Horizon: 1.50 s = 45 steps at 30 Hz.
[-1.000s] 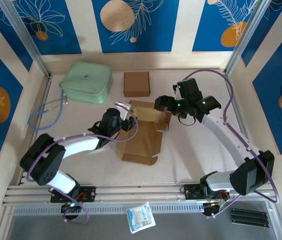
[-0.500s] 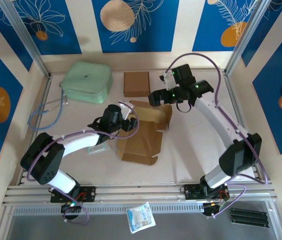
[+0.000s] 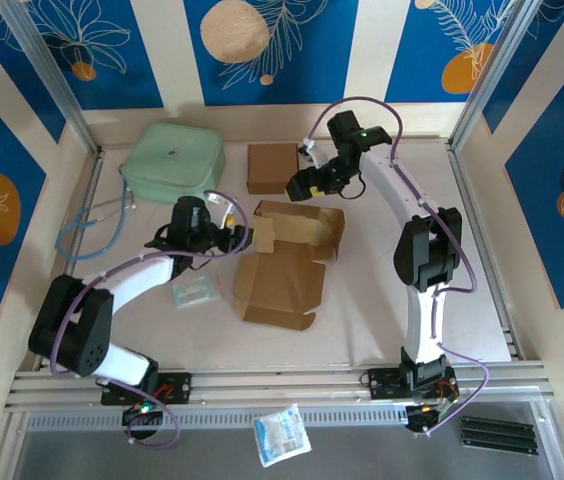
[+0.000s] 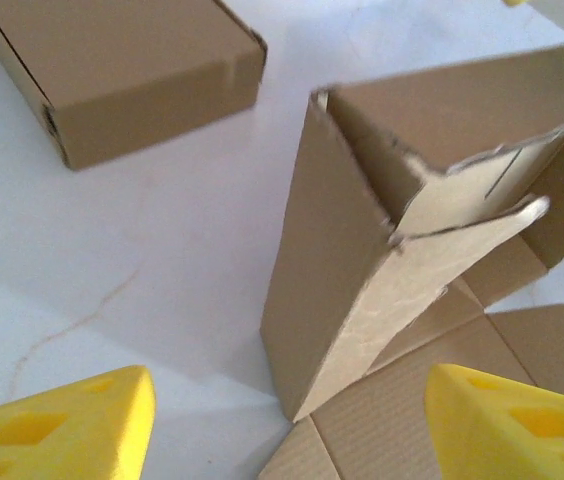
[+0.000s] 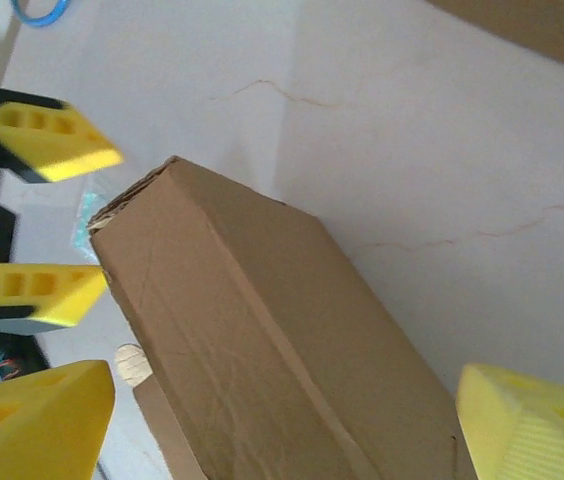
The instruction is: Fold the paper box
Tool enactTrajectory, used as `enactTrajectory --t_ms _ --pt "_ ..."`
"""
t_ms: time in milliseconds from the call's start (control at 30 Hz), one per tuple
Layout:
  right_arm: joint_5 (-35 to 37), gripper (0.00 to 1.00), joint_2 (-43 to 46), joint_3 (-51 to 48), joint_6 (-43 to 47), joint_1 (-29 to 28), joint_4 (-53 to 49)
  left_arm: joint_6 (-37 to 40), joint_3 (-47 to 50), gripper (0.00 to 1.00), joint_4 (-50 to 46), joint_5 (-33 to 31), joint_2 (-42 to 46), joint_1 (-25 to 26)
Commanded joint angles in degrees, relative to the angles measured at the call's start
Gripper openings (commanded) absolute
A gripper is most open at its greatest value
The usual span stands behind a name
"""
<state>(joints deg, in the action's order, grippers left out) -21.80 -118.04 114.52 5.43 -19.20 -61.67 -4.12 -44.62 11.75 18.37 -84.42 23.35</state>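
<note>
The paper box (image 3: 287, 255) lies half-folded at mid table: a flat brown sheet with its rear walls standing up. My left gripper (image 3: 226, 236) is open just left of the box. In the left wrist view its yellow fingertips (image 4: 62, 425) frame the upright wall's corner (image 4: 342, 290) without touching it. My right gripper (image 3: 302, 185) hovers open over the box's rear wall. In the right wrist view that wall (image 5: 262, 340) runs between the wide-apart yellow fingertips (image 5: 532, 425), and the left gripper's fingers (image 5: 27, 295) show beyond it.
A small closed cardboard box (image 3: 273, 167) sits behind the paper box, close to the right gripper. A green pouch (image 3: 174, 163) and a blue cable (image 3: 92, 230) lie at the back left. A clear packet (image 3: 194, 291) rests under the left arm.
The right arm swung left and toward the back, its gripper now over the box's rear wall. The left gripper drew back a little to the left, away from the box.
</note>
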Motion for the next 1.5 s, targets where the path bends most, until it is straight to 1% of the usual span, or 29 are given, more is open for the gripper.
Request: enactTrajectory --t_ms 0,167,267,400,533,833,967,1067,1267,1367,1433,1467 --pt "-5.9 0.86 -1.3 2.5 1.2 0.1 -4.1 1.2 -3.7 0.68 -1.9 6.1 -4.6 -0.2" --pt "-5.1 0.83 -2.9 2.2 1.0 -0.6 -4.0 -1.2 -5.3 0.59 4.3 10.4 -10.8 -0.1" --pt "-2.6 0.81 -3.0 0.9 1.0 -1.4 -3.2 -2.0 -5.7 0.51 6.1 10.8 -12.8 -0.1" --pt "-2.2 0.77 -3.4 0.2 0.8 -1.8 -2.5 -2.3 -5.8 0.45 7.6 10.9 -14.3 0.3" --pt "-1.2 0.74 -4.3 0.2 0.8 -2.3 -2.4 -1.9 -5.8 0.44 7.8 10.1 -14.8 0.7" --pt "0.2 0.71 -5.9 0.4 1.4 -3.5 -2.8 -0.6 -5.4 0.39 8.6 8.2 -14.8 1.5" --pt "0.1 0.71 -5.8 0.4 1.4 -3.5 -3.0 0.5 -5.1 0.34 9.4 6.5 -14.8 1.9" --pt "-0.4 0.71 -5.7 0.6 1.2 -3.6 -2.9 1.2 -5.1 0.34 10.7 4.3 -15.0 2.9" --pt "-1.5 0.71 -5.7 2.1 0.6 -3.4 -4.1 3.8 -4.0 0.34 11.5 -5.2 -14.9 6.1" --pt "-2.7 0.71 -5.7 2.6 0.4 -3.3 -4.5 3.5 -3.3 0.31 13.7 -8.6 -15.3 7.1" --pt "-3.4 0.72 -5.7 2.6 0.2 -3.3 -4.4 3.0 -3.3 0.35 14.4 -10.7 -15.7 7.9" --pt "-3.9 0.72 -5.7 2.6 0.1 -3.3 -4.4 3.0 -3.1 0.4 15.1 -11.3 -15.9 8.2"
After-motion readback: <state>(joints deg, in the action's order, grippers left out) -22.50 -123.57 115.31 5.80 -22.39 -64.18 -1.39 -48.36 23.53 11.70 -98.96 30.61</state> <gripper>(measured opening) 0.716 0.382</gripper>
